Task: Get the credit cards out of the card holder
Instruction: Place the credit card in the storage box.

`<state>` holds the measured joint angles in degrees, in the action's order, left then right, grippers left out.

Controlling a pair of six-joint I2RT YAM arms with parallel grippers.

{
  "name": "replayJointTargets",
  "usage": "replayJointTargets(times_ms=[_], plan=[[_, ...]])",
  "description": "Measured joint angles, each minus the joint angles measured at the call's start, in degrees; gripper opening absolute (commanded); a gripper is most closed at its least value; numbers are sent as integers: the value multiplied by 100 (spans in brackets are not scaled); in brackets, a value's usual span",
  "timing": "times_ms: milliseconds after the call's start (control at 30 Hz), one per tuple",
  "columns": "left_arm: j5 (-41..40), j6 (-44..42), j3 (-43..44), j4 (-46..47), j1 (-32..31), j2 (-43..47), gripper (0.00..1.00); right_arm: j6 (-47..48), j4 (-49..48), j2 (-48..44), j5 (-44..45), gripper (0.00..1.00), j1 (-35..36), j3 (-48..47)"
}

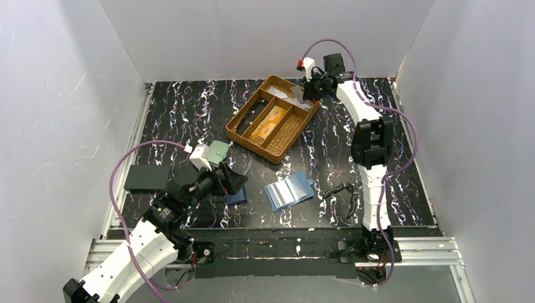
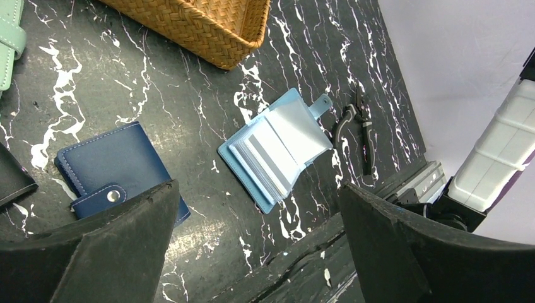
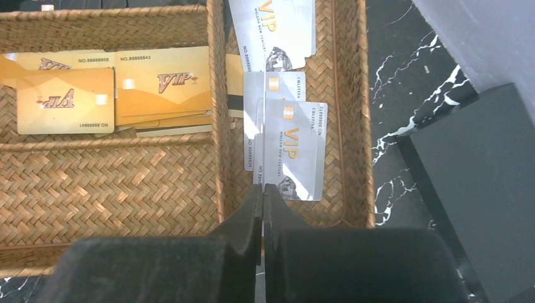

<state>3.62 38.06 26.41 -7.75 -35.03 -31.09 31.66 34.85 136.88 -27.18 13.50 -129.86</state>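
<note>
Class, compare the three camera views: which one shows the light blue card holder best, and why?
The left wrist view: the card holder lies open there, with its clear sleeves and snap tab plain to see. The top external view shows it small, without detail. The right wrist view misses it.

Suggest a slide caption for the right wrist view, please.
Shut right end effector over woven basket holding gold cards and silver cards.

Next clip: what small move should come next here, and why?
Probably move the open left gripper across to the card holder, which lies open on the table. The right gripper is shut, a silver card held in it, over the basket where cards lie, so the card can drop there. Whether cards remain inside the holder is unclear.
</note>
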Motion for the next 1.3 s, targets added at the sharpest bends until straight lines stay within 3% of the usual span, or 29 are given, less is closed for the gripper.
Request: replayJointTargets(times_ms=[167,400,533,700,833,967,1133,1300], plan=[[-2,4,0,9,0,-103,97,-35,-55,201,-15,3,2,-13],[2,7,0,92,0,-179,97,-24,-144,391,42,22,83,-24],[11,15,0,129,0,-175,97,-39,-393,413,682,33,262,-116],[39,107,0,177,0,-37,98,-116,-955,343,1716,35,455,-205],[125,310,0,278,0,85,98,-205,-955,-42,1928,49,407,-50],[138,970,-28,389,0,131,98,-356,-787,-1252,1106,66,129,909],[501,1718,-393,793,4,157,98,-577,-807,-3722,-509,90,-195,3036],[1108,2063,-439,879,4,-92,98,-623,-822,-5932,-2070,96,-59,5031]])
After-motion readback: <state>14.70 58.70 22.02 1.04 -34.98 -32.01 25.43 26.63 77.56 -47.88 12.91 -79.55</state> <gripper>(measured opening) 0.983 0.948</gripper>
